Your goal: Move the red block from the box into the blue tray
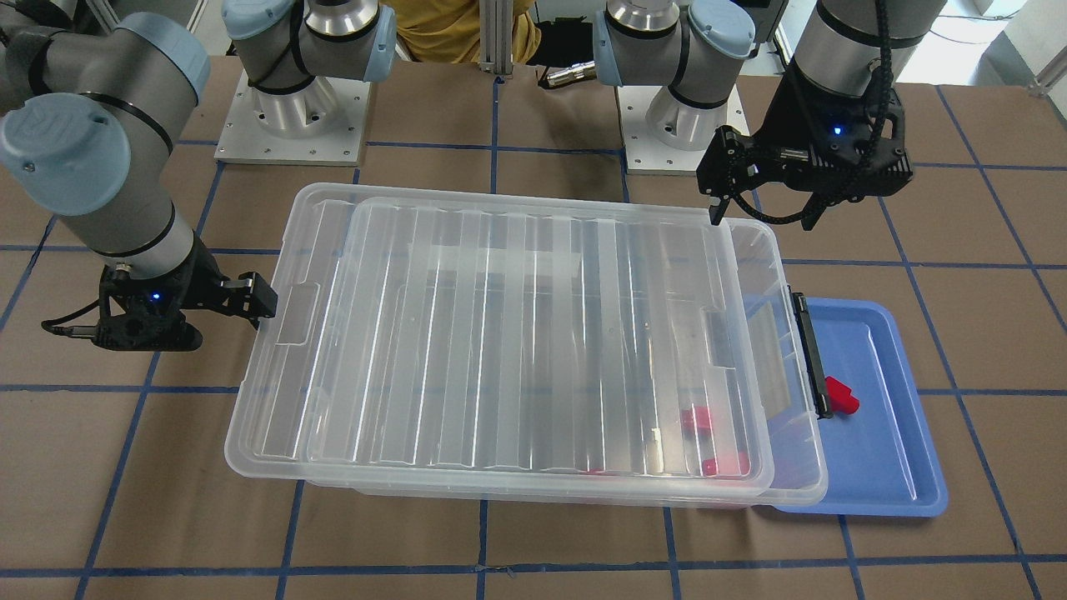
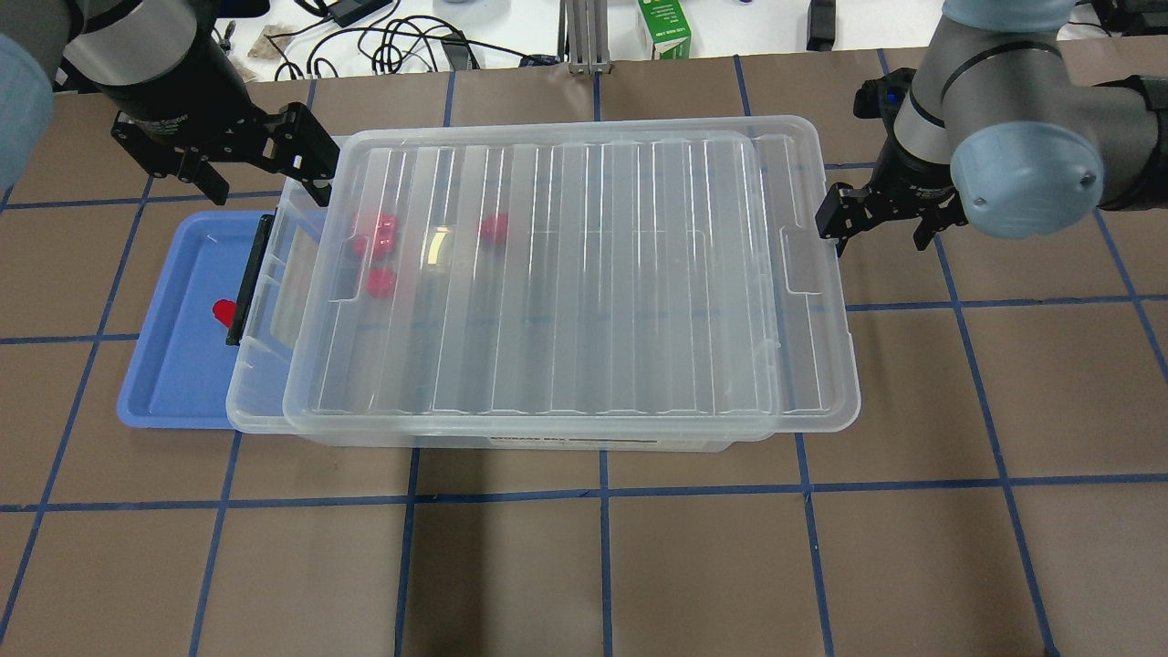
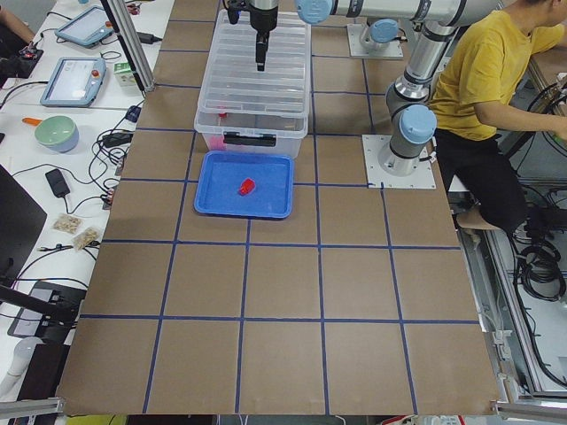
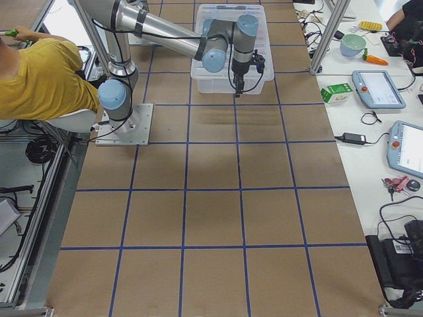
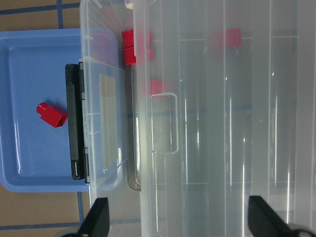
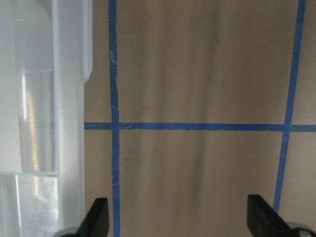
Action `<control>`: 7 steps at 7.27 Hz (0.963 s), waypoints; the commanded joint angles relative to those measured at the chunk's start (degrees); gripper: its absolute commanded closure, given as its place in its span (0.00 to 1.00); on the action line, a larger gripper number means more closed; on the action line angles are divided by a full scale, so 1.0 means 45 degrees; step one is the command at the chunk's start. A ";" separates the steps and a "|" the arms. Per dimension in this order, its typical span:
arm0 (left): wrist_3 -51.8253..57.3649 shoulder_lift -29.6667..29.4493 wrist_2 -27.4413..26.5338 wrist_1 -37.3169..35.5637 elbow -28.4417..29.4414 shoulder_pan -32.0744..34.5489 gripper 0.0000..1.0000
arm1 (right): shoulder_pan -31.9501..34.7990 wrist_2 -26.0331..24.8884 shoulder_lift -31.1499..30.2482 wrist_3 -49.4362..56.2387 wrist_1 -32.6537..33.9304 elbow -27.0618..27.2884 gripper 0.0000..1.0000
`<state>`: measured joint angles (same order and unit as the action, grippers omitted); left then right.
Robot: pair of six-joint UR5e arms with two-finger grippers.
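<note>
Placement looks done: one red block [image 1: 840, 397] lies in the blue tray [image 1: 892, 450] beside the box [image 1: 796, 467], and with the left tool [image 1: 763, 218] and right tool [image 2: 878, 233] both spread wide and empty, the next move likely calls for squaring the offset lid [image 1: 533, 333].

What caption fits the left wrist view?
One red block lies in the blue tray; others sit inside the clear box.
</note>
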<state>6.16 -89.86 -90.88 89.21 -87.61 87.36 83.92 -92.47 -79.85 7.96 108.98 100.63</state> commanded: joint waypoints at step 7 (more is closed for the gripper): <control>0.0154 -0.0147 0.0000 -0.0117 0.0151 0.0021 0.00 | 0.0843 0.0002 0.0108 -0.0050 0.0059 0.0001 0.00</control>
<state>6.78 -90.20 -90.80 88.85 -87.50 87.48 87.47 -92.39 -79.43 7.76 109.05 100.70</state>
